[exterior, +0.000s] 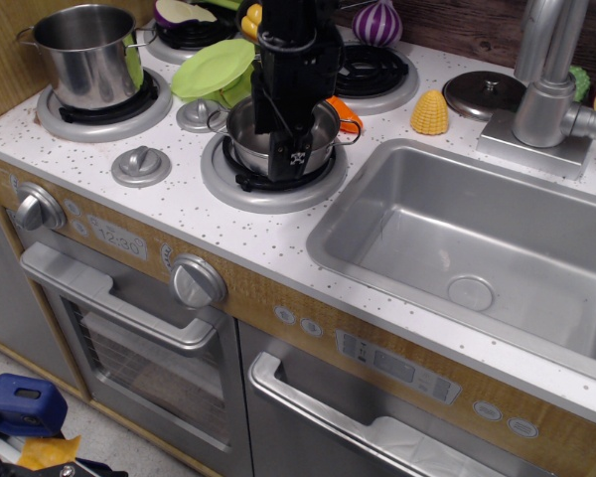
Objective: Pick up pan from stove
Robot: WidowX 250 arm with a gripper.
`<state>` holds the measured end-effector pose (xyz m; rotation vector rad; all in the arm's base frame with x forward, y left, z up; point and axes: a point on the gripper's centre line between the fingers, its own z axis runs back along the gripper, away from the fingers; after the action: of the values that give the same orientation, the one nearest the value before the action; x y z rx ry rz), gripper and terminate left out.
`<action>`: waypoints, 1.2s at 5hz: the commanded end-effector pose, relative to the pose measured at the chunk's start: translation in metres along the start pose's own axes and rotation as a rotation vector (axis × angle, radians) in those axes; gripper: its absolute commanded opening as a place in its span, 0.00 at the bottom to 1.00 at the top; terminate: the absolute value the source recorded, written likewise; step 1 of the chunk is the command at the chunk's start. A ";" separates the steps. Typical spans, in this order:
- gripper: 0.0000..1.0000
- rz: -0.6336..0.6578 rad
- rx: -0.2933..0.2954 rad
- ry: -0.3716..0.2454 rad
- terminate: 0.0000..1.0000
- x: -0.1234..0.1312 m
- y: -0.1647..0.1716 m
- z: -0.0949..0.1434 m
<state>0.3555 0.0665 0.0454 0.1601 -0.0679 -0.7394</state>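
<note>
The pan (323,132) is a small shallow shiny steel pot with loop handles. It sits on the front middle burner (219,179) of the white speckled stove (179,214). My black gripper (283,147) hangs straight down over the pan's near side. One finger (264,121) reaches inside the pan and the other finger (299,159) is down at the near rim, with the pan wall between them. The jaws look apart, and the pan still rests on the burner.
A taller steel pot (87,55) stands on the front left burner. A green plate (212,68), an orange toy (340,109), a yellow corn (429,112) and a purple vegetable (377,20) lie around the pan. The sink basin (477,238) and faucet (546,79) are to the right.
</note>
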 end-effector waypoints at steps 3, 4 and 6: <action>0.00 -0.025 -0.007 -0.088 0.00 -0.003 0.014 -0.013; 0.00 -0.033 -0.016 -0.100 0.00 -0.001 0.015 -0.016; 0.00 -0.070 -0.001 -0.105 0.00 0.006 0.014 -0.009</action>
<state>0.3614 0.0695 0.0206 0.1071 -0.0941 -0.8386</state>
